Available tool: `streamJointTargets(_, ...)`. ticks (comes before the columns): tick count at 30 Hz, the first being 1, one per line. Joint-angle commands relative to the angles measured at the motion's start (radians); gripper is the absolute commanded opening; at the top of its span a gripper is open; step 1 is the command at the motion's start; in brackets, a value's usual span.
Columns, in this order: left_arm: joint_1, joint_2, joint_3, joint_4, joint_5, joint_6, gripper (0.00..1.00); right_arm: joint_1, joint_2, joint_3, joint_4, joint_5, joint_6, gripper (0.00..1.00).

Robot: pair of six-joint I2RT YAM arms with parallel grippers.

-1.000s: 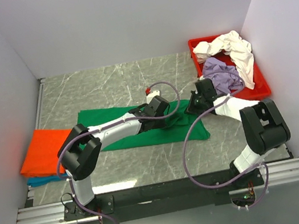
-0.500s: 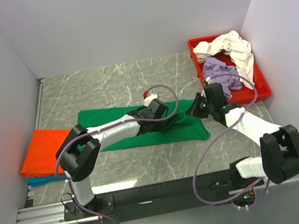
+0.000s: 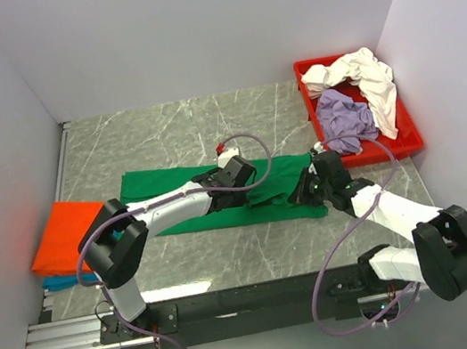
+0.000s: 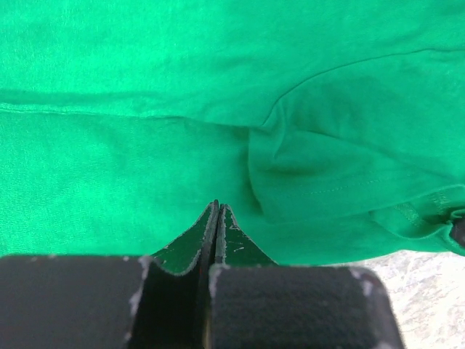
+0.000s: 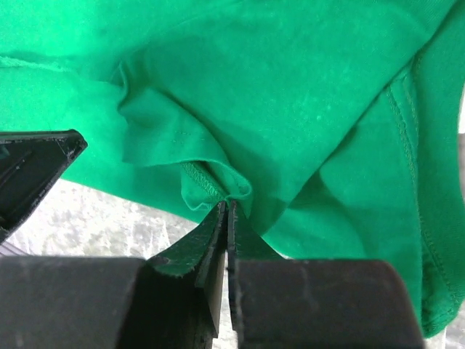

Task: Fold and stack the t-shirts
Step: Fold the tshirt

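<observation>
A bright green t-shirt (image 3: 156, 184) lies spread across the middle of the table. My left gripper (image 3: 255, 192) is shut, its tips (image 4: 216, 206) just above the cloth (image 4: 218, 109) near the shirt's middle. At the shirt's right end my right gripper (image 3: 309, 188) is shut on a bunched, hemmed fold of green cloth (image 5: 290, 87) at its tips (image 5: 227, 204). An orange t-shirt (image 3: 65, 235) lies folded on a teal one (image 3: 56, 282) at the left. Cream-white (image 3: 362, 70) and lavender (image 3: 345, 114) t-shirts sit crumpled in the tray.
The red tray (image 3: 410, 143) stands at the back right against the right wall. White walls close in the left, back and right. Grey marble table (image 3: 172, 131) shows behind the shirt and in front of it. Purple cables loop over both arms.
The left gripper has shut above the cloth and shifted slightly left. The right arm has swung toward the near edge, drawing the shirt's upper layer along.
</observation>
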Motion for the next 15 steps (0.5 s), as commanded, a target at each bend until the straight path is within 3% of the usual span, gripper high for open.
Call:
streamJointTargets(1, 0.011, -0.048, -0.018, 0.025, 0.021, -0.002, 0.03, 0.017, -0.046, -0.015, 0.018, 0.029, 0.013, 0.09)
streamJointTargets(4, 0.017, -0.066, -0.039, 0.063, 0.065, 0.005, 0.08, 0.018, -0.084, -0.015, -0.011, 0.057, 0.006, 0.10)
streamJointTargets(7, 0.017, -0.071, -0.048, 0.103, 0.113, 0.021, 0.23, 0.018, -0.116, -0.006, -0.059, 0.083, -0.002, 0.13)
streamJointTargets(15, 0.021, -0.039, -0.059, 0.179, 0.238, 0.003, 0.33, 0.020, -0.184, 0.008, -0.111, 0.110, -0.014, 0.23)
